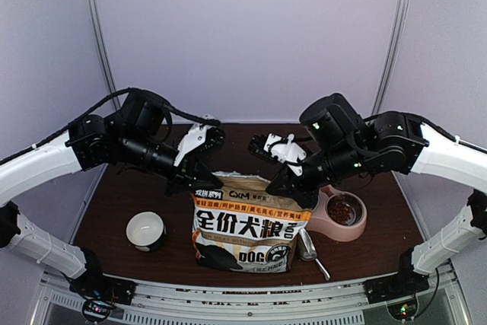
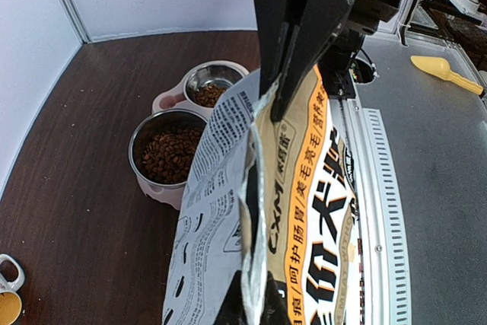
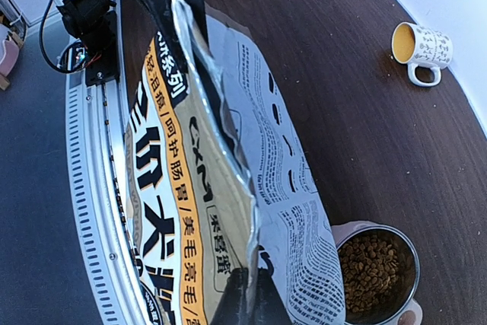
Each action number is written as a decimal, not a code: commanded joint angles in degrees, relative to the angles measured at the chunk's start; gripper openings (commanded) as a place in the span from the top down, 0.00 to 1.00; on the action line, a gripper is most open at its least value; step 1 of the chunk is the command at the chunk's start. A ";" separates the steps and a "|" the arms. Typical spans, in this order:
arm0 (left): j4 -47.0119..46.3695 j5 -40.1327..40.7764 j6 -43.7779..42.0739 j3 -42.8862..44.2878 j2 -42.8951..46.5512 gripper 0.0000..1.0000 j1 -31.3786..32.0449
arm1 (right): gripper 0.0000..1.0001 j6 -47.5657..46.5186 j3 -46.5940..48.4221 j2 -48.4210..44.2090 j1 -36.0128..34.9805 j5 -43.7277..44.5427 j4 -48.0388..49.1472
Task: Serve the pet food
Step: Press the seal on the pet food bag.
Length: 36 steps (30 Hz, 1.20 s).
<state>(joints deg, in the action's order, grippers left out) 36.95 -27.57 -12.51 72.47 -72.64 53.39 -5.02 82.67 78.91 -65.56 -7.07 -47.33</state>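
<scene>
The tan, orange and black printed bag stands upright mid-table. My left gripper is shut on the left end of its top edge, and my right gripper is shut on the right end. In the left wrist view my left gripper pinches the silver-lined rim of the bag, with the right gripper's fingers clamped at the far end. In the right wrist view my right gripper holds the same rim. Pet food fills both steel cups of the pink double bowl.
A white bowl stands left of the bag, and a mug with a yellow inside is further back. A metal scoop lies by the bag's right foot. A yellow scoop lies off the table.
</scene>
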 commanded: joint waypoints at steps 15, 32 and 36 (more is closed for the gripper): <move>-0.65 2.64 0.91 -0.01 4.00 1.00 -0.74 | 1.00 -0.09 -4.79 -5.46 1.31 11.83 -6.31; 5.79 12.44 -3.44 12.47 -6.99 0.38 6.75 | 1.00 1.48 -5.36 -6.76 1.31 3.32 5.28; 7.67 13.12 -4.56 14.50 -9.08 0.36 7.35 | 1.00 1.31 -5.95 -7.29 1.40 3.44 6.33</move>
<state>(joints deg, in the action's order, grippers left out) 42.72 -16.82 -14.94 84.38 -80.09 60.23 -4.56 77.60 74.02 -65.23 -5.72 -44.69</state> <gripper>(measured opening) 0.633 0.017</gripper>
